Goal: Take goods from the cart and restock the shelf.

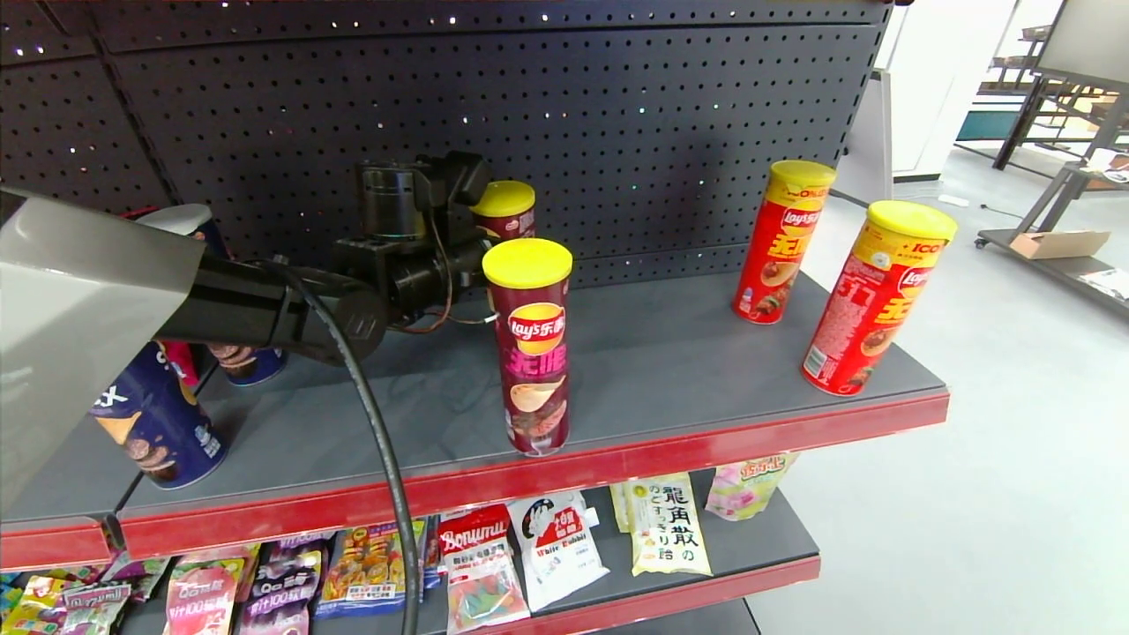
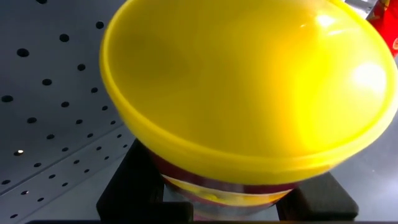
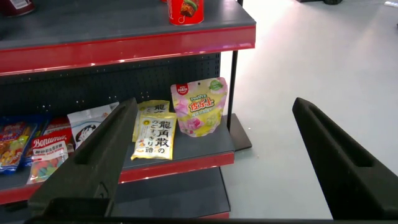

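The yellow lid (image 2: 249,81) is sitting closest, my left end effector (image 2: 224,202) clamping the maroon can (image 1: 510,226) beneath it at the back of the shelf (image 1: 670,370). I'm aiming to seat its base flat before releasing; my right end effector (image 3: 217,155) is hanging wide open, empty.

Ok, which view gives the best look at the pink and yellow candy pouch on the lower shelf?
The right wrist view: the candy pouch shows whole and unobstructed at the end of the lower shelf. In the head view the red shelf edge hides its top. The left wrist camera faces a yellow can lid instead.
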Motion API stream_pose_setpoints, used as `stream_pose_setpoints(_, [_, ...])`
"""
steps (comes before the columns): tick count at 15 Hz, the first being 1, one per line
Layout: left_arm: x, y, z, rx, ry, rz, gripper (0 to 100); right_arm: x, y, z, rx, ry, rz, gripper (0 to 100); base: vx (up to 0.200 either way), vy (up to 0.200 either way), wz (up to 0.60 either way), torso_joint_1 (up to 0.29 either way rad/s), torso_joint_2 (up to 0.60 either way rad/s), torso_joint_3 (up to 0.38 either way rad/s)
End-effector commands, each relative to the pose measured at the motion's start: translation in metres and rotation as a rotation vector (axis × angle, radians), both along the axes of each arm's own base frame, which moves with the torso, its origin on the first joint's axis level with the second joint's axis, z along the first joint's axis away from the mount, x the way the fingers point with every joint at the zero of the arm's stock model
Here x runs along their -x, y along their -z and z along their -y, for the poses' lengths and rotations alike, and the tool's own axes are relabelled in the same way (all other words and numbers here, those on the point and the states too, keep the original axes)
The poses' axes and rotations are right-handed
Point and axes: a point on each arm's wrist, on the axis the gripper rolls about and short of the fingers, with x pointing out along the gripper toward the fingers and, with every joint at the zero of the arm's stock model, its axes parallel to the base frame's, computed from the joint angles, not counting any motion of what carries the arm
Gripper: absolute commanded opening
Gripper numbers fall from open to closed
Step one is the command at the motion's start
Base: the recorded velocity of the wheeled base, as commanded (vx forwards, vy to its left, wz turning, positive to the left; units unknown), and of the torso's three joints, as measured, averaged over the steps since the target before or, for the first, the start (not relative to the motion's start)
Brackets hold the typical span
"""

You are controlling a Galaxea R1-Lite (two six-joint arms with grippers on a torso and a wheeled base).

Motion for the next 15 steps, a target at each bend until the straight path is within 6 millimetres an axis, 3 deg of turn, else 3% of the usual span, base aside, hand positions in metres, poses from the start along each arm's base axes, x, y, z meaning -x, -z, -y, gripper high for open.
stream_pose_setpoints(1, [0.000, 0.001, 0.000, 0.000, -0.001, -0.003, 100, 0.000, 0.000, 0.000, 0.000, 0.000, -0.001, 100, 0.000, 0.000, 0.00, 0.000, 0.00, 0.000])
stream_pose_setpoints(8, [0.008, -0.005, -0.004, -0.010, -0.003, -0.031, 100, 0.000, 0.000, 0.000, 0.000, 0.000, -0.001, 100, 0.000, 0.000, 0.00, 0.000, 0.00, 0.000])
stream_pose_setpoints(15, [0.053, -0.006, -0.033, -0.043, -0.021, -0.103, 100, 0.000, 0.000, 0.000, 0.000, 0.000, -0.001, 100, 0.000, 0.000, 0.00, 0.000, 0.00, 0.000])
